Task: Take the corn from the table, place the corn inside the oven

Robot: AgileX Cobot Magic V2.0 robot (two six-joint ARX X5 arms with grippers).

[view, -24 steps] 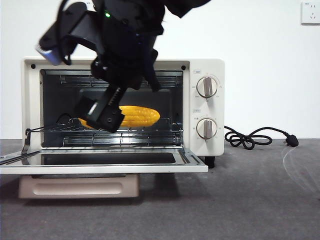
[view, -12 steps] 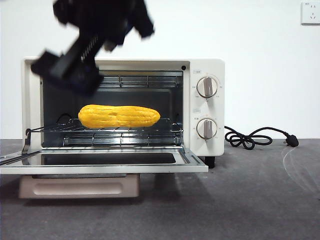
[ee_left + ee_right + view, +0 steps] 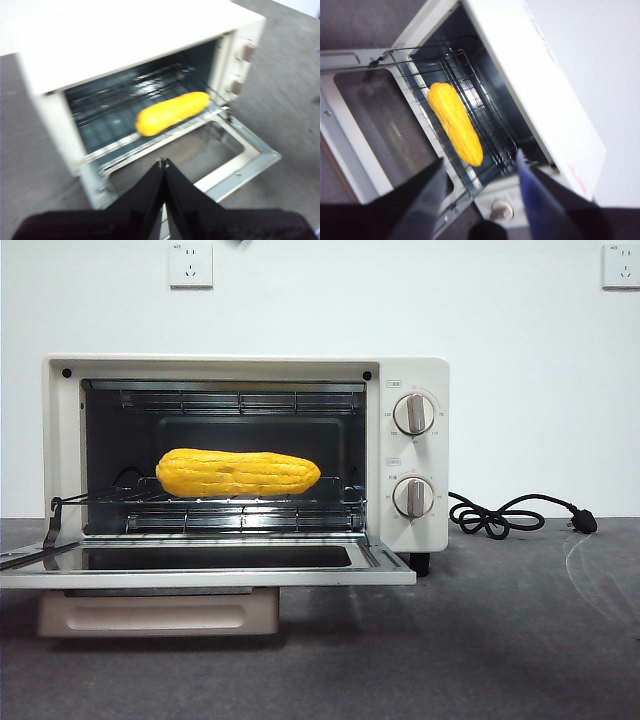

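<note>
Corn (image 3: pixel 238 472): one, yellow, ribbed, tapered, lying on my oven (image 3: pixel 245 465) wire rack.
Knobs: two, round.
Left gripper (image 3: pixel 164 167): pressed together, empty.
Right gripper (image 3: pixel 479 172): spread, empty.
Bench (image 3: pixel 520 640): grey, matte.

No brand name or word can be read anywhere. The oven (image 3: pixel 245 465) carries two small grey label tags on its control panel, one above each knob (image 3: pixel 414 414), and fine scale markings ring the dials, all too small to make out. A faint reddish mark on the oven's top, seen from the right wrist, is blurred beyond reading.
</note>
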